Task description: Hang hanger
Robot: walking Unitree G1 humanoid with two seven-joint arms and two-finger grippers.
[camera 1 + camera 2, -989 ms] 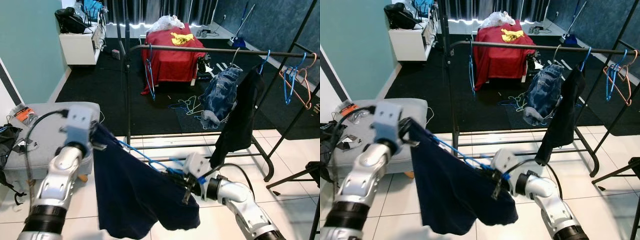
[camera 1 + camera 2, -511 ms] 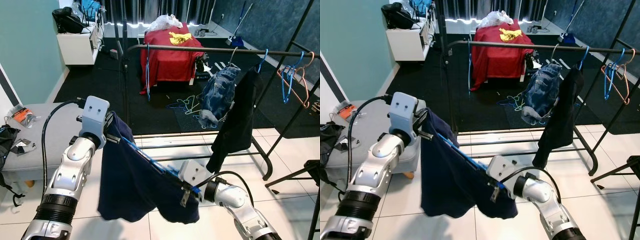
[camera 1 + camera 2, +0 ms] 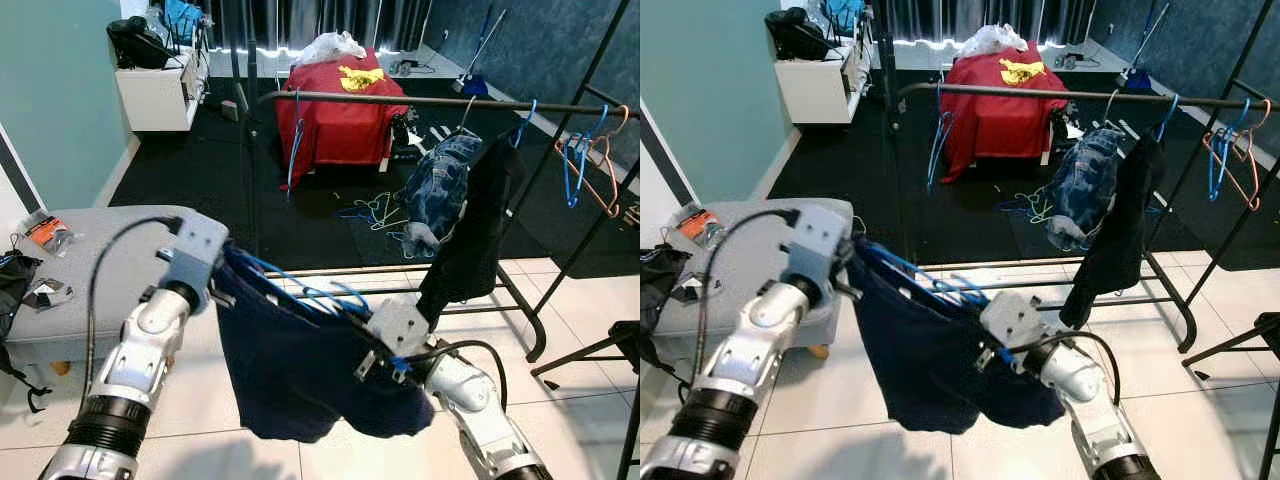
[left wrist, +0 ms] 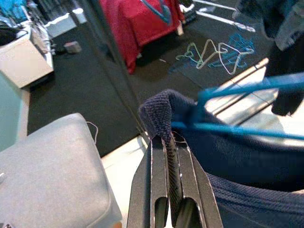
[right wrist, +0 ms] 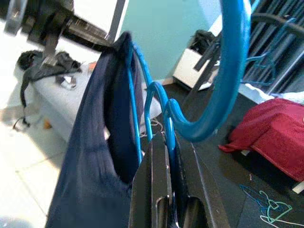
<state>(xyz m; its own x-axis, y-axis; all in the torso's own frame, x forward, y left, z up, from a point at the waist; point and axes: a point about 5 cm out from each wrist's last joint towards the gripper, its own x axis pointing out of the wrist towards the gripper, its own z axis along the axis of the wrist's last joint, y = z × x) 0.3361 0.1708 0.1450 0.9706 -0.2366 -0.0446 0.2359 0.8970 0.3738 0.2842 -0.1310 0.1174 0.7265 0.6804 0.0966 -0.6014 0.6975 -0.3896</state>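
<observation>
Both grippers hold a dark navy garment [image 3: 300,370] stretched on a blue hanger [image 3: 300,295] in front of the clothes rack [image 3: 400,100].

Left gripper [image 4: 172,142], over by the grey ottoman [image 3: 80,260], has its fingers pinched tight on a fold of the navy cloth at the hanger's end, the blue bar running off just beside it. Across the middle the garment sags between the two arms above the white tile floor [image 3: 560,400]. Right gripper [image 5: 167,142] is closed around the blue hanger near its hook, which curls up above the fingers. Behind them the rack's bar carries a hanging blue hanger [image 3: 292,140], jeans [image 3: 440,190], a black garment [image 3: 470,230] and, far right, more hangers [image 3: 585,160]. A red-covered table [image 3: 340,110] stands beyond on the dark carpet.
</observation>
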